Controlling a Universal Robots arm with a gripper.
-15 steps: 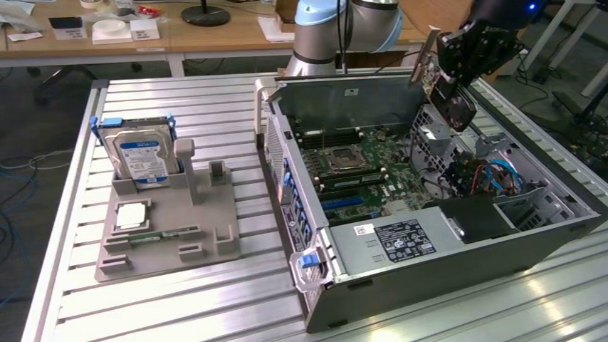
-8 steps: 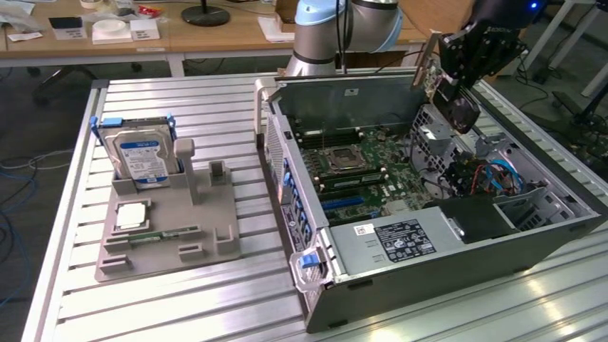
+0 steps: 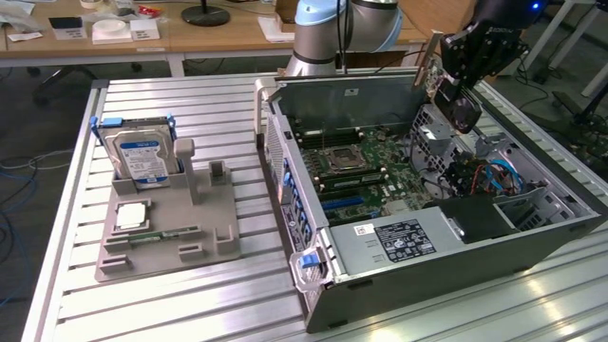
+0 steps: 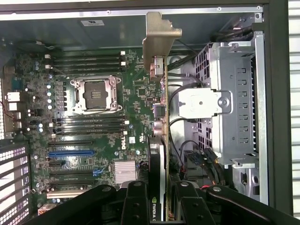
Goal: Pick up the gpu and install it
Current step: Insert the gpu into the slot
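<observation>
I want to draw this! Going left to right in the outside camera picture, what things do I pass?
The hard drive → processor socket → gpu, held by the gripper over the open computer.

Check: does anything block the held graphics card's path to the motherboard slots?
Nothing visible covers the blue expansion slot; the hand grips the green, silver-bracketed card above the open dark case.
</observation>
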